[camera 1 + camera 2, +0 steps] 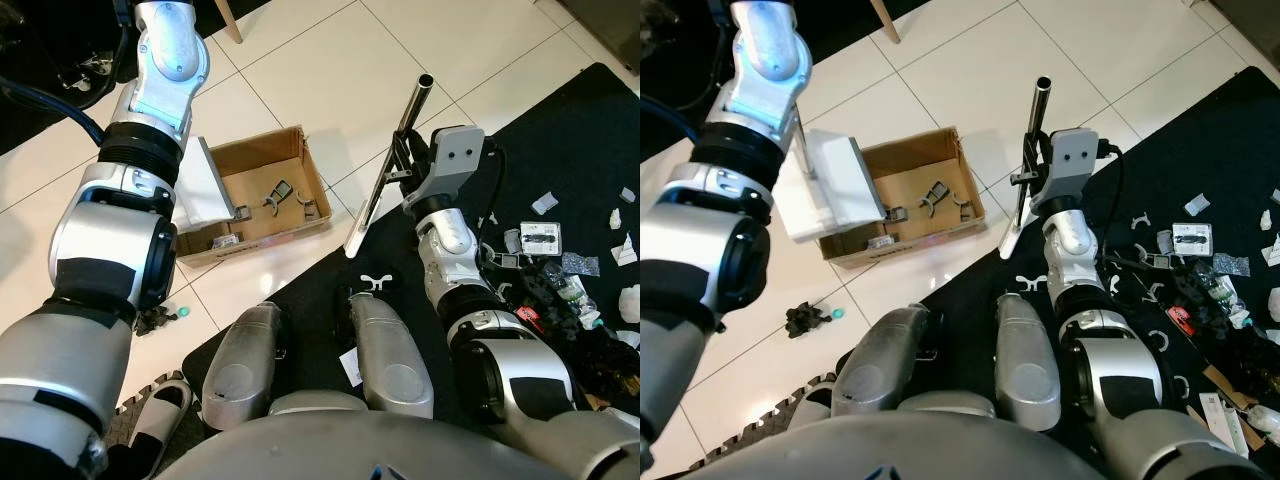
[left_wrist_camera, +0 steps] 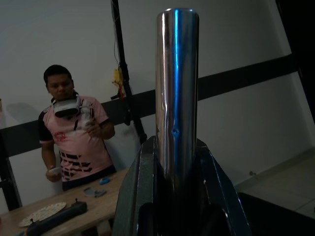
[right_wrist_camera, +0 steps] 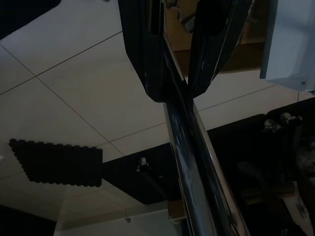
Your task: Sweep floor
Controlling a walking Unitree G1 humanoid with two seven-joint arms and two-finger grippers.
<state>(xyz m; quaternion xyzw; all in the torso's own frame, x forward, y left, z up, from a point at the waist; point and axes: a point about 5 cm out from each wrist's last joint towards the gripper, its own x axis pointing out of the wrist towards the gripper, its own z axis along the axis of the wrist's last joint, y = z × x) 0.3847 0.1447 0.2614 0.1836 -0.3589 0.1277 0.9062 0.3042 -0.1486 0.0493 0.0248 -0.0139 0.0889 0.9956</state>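
Observation:
My right gripper (image 1: pixel 398 165) is shut on a broom's metal pole (image 1: pixel 412 105). The pole slants down to a white tip (image 1: pixel 355 240) at the edge of the black mat (image 1: pixel 590 120). In the right wrist view both black fingers (image 3: pixel 145 54) clamp this pole (image 3: pixel 192 162). My left gripper (image 2: pixel 177 196) is shut on a shiny metal handle (image 2: pixel 176 88). Below my left arm a white dustpan (image 1: pixel 830 195) hangs tilted over an open cardboard box (image 1: pixel 315 185). The box holds a few small grey and white bits (image 1: pixel 280 192).
Scattered litter (image 1: pixel 560 260) covers the mat's right side. A dark clump with a teal bit (image 1: pixel 160 318) lies on the white tiles left of my knees (image 1: pixel 245 365). A wooden leg (image 1: pixel 232 25) stands at the back. A person (image 2: pixel 74 142) stands by a table.

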